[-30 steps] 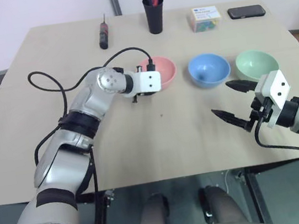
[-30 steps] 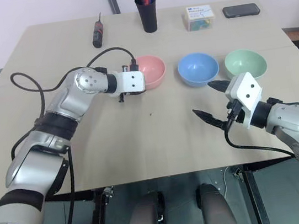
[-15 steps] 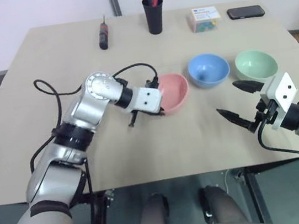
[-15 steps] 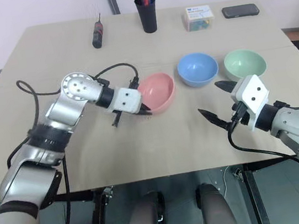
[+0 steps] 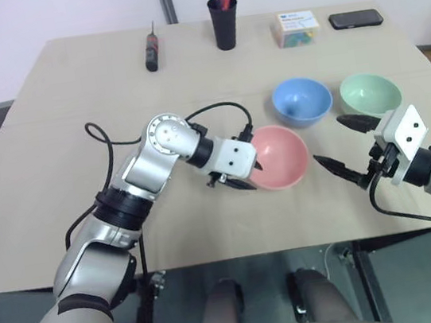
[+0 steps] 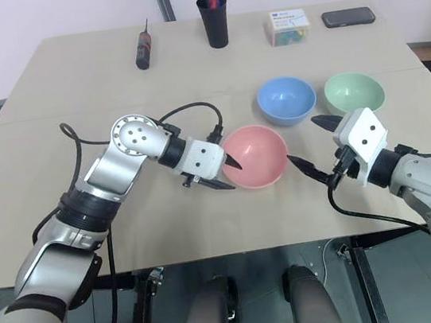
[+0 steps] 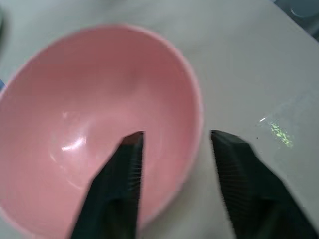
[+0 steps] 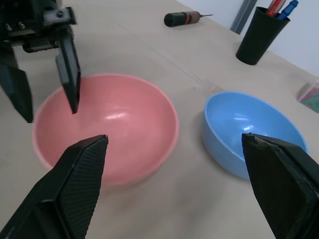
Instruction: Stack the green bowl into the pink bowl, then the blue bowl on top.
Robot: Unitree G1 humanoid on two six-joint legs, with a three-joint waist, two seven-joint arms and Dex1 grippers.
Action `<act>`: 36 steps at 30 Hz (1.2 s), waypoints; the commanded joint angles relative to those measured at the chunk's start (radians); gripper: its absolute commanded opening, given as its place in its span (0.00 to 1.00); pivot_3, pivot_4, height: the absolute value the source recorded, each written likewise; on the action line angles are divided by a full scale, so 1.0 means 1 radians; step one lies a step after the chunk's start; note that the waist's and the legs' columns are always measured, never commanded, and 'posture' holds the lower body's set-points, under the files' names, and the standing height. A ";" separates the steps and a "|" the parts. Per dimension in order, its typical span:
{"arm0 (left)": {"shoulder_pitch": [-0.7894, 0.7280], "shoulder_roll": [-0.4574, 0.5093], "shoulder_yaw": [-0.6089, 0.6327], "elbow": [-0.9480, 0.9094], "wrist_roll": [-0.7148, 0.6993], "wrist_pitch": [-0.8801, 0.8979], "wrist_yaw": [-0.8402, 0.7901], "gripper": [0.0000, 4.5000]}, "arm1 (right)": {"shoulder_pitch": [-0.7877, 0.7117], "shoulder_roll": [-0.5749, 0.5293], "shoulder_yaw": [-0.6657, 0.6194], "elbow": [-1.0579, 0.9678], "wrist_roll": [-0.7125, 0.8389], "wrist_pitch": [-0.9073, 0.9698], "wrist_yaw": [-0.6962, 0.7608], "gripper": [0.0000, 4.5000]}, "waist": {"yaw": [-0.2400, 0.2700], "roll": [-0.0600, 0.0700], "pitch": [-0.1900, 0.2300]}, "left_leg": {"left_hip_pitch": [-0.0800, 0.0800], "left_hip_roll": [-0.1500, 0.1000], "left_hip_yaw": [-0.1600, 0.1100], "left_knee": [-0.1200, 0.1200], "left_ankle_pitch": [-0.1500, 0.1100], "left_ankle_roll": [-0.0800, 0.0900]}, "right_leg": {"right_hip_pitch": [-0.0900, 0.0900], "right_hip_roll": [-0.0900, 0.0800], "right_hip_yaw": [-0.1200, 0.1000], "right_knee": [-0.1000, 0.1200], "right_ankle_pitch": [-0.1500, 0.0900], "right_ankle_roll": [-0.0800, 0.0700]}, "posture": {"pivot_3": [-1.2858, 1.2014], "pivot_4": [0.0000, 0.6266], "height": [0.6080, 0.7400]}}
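Observation:
The pink bowl (image 5: 279,155) sits upright on the table in front of the blue bowl (image 5: 302,101). The green bowl (image 5: 370,95) stands to the right of the blue one. My left gripper (image 5: 248,174) is at the pink bowl's left rim, open. In the left wrist view one fingertip (image 7: 133,140) is inside the pink bowl (image 7: 84,124) and the other is outside, with a gap to the rim. My right gripper (image 5: 331,140) hovers open and empty just right of the pink bowl, in front of the green one.
Along the far edge of the table (image 5: 75,133) are a screwdriver (image 5: 150,56), a black pen cup (image 5: 223,22), a small box (image 5: 295,26) and a phone (image 5: 355,19). The table's front edge runs beneath both arms.
The left gripper, shut on the pink bowl's rim, dragged it from the back row toward the front and right, then opened. The right gripper stayed put.

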 commanded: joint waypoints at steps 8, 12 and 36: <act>0.179 0.048 0.367 -0.358 -0.325 0.461 0.176 0.98 | -0.159 -0.070 0.050 0.340 -0.234 -0.133 -0.010 1.00 | -0.013 0.002 -0.001 | 0.001 0.000 0.001 0.000 0.000 0.000 | 0.000 0.000 0.001 0.000 0.000 0.000 | 0.52 0.24 1.00; 0.381 0.020 0.565 -0.472 -0.451 0.469 0.296 0.98 | -0.339 -0.069 0.144 0.639 -0.331 -0.230 0.036 1.00 | -0.017 0.003 -0.001 | 0.002 0.001 0.002 -0.001 0.000 0.000 | 0.000 0.000 0.002 0.001 0.000 0.000 | 0.52 0.24 1.00; 0.663 0.082 0.738 -0.601 -0.727 0.514 0.480 1.00 | -0.519 -0.112 0.147 0.649 -0.235 -0.268 0.339 0.01 | -0.003 0.004 -0.001 | 0.001 0.000 0.002 -0.003 0.000 0.000 | -0.001 -0.002 0.001 0.000 0.000 0.000 | 0.52 0.24 1.00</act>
